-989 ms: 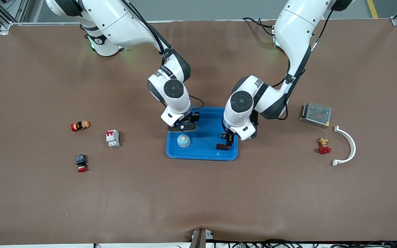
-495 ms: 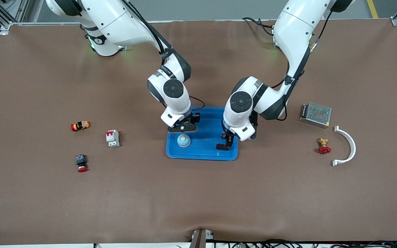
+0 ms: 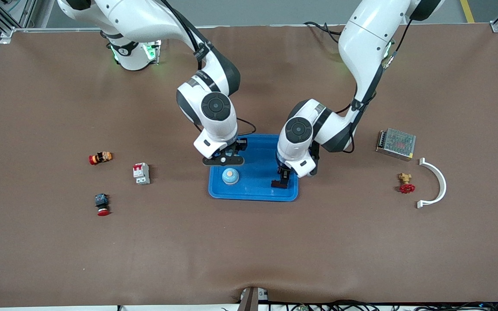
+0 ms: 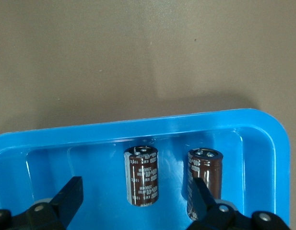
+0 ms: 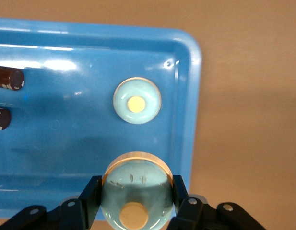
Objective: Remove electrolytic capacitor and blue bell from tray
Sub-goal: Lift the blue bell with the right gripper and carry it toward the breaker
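— Firstly, the right gripper (image 5: 136, 203)?
— Clamped on a bell (image 5: 136, 189), over the blue tray (image 3: 253, 193); a second bell (image 3: 230, 176) sits in the tray.
— Left gripper (image 4: 133, 206)?
— Fingers spread wide, holding nothing, over two capacitors (image 4: 142, 176) lying in the tray toward the left arm's end.

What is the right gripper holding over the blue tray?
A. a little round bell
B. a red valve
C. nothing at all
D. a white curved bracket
A: in the right wrist view the right gripper is shut on a bell over the blue tray, where another bell already sits.
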Controlling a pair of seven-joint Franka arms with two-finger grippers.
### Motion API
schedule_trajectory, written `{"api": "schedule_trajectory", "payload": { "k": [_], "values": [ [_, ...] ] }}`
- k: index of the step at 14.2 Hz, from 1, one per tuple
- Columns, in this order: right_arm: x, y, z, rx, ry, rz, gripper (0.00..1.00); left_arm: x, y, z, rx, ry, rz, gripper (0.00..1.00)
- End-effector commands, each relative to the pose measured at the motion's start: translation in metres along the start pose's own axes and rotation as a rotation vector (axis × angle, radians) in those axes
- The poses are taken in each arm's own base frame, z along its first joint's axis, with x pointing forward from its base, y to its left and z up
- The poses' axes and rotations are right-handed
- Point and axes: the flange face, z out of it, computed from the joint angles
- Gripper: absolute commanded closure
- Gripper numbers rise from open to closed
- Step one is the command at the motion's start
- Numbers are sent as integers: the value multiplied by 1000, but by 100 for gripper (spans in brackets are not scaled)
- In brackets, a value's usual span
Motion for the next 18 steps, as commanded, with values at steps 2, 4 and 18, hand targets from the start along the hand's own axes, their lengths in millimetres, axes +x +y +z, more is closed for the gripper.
{"api": "schedule_trajectory", "payload": {
  "k": [2,4,18],
  "values": [
    [31,48,-50,73,-73,-51,63,-2,4,2,-21,18,0,0],
    [51,89,-68,124,-85,-123,63,-2,4,4,-26,14,0,0],
    [110,263,-75,17,-103,-424,64,-1,2,20,-21,33,12,0]
  ]
}}
